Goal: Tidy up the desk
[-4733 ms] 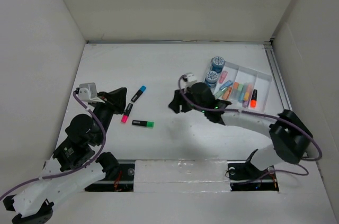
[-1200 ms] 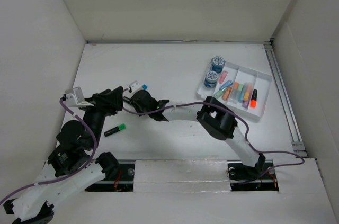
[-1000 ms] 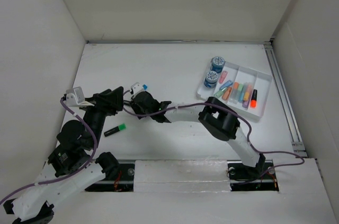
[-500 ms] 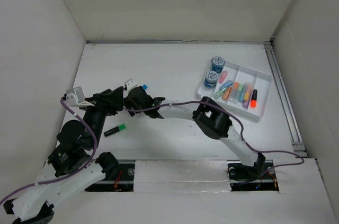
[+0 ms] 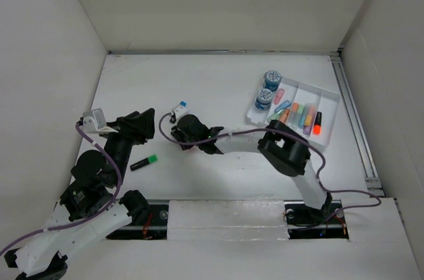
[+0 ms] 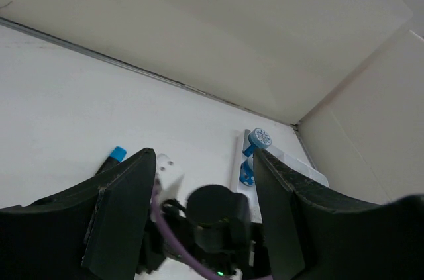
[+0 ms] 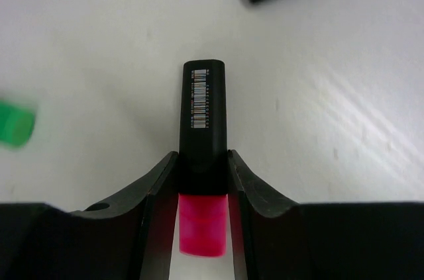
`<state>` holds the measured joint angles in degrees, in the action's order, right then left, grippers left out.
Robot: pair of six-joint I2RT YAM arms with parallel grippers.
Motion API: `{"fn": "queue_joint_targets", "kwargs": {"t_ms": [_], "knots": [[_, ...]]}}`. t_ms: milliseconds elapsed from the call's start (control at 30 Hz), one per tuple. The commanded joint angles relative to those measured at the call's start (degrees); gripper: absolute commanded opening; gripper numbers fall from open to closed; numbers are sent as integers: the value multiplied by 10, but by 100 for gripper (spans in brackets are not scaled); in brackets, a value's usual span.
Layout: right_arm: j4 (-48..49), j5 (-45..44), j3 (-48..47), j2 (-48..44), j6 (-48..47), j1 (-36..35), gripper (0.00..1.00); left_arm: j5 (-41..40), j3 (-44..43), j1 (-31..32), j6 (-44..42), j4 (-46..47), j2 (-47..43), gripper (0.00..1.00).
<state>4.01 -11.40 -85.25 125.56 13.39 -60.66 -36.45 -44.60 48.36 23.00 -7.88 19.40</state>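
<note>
The desk (image 5: 218, 81) is a flat matte white, and the walls (image 5: 218, 8) around it match. The pink-capped highlighter (image 7: 203, 111) has a black barrel with a white barcode label and a bright pink cap. The right gripper (image 7: 203, 155) is black, and so is the left gripper (image 6: 203, 157). The green-capped highlighter (image 5: 143, 162) is black-bodied too. A third marker (image 6: 116, 154) shows a blue tip. The tray (image 5: 326, 102) is white, its pens orange, blue, pink and pale green, with one red-orange pen (image 5: 317, 123). Two round tubs (image 5: 272, 79) carry what looks like a blue-and-white pattern on top. The left arm (image 5: 73, 237) and right arm (image 5: 242, 142) are white with black joints, each trailing a purple cable (image 5: 124, 173).
</note>
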Motion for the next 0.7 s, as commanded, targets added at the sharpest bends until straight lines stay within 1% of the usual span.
{"fn": "queue_joint_targets", "kwargs": {"t_ms": [0, 33, 67, 100, 133, 167, 200, 233, 267, 300, 333, 367, 400, 433, 467, 500, 533, 567, 667], "knots": [[68, 19, 126, -130, 56, 13, 10, 3, 5, -1, -8, 28, 0, 56], [80, 16, 154, -198, 77, 22, 10, 4, 5, -1, -7, 27, 0, 57], [100, 9, 183, -234, 89, 33, 10, 6, 4, -1, -7, 27, 1, 56], [109, -2, 212, -267, 100, 63, 10, 5, 4, -1, -7, 27, 0, 56], [115, -16, 295, -369, 133, 103, 9, 8, 4, -1, -7, 27, -2, 57], [115, -16, 296, -370, 133, 103, 9, 8, 4, -1, -7, 27, -2, 57], [110, -52, 321, -400, 146, 126, 9, 8, 2, -1, -7, 27, -4, 56], [101, -69, 371, -429, 182, 182, 8, 9, 3, -1, -7, 27, -6, 56], [81, -78, 394, -484, 202, 218, 8, 9, 3, -1, -7, 27, -7, 56], [72, -78, 418, -511, 218, 258, 8, 9, 2, -1, -7, 27, -8, 56], [64, -77, 441, -535, 245, 340, 7, 9, 3, -1, -7, 27, -10, 56], [48, -74, 480, -558, 250, 379, 7, 13, 3, -1, -6, 26, -10, 56], [36, -71, 494, -599, 251, 419, 7, 11, 3, -1, -5, 27, -11, 56], [22, -68, 503, -617, 250, 456, 7, 12, 3, -1, -7, 26, -10, 56], [1, -61, 516, -632, 248, 526, 8, 12, 4, -1, -7, 28, -10, 56], [-1, -41, 523, -657, 245, 559, 11, 13, 4, -1, -7, 30, -9, 56], [-3, -18, 528, -663, 241, 593, 12, 15, 2, -1, -8, 30, -7, 57], [-2, 4, 530, -666, 238, 651, 12, 15, 3, -1, -7, 29, -6, 56], [0, 65, 529, -640, 226, 721, 12, 15, 3, -1, -7, 29, -3, 56]]}}
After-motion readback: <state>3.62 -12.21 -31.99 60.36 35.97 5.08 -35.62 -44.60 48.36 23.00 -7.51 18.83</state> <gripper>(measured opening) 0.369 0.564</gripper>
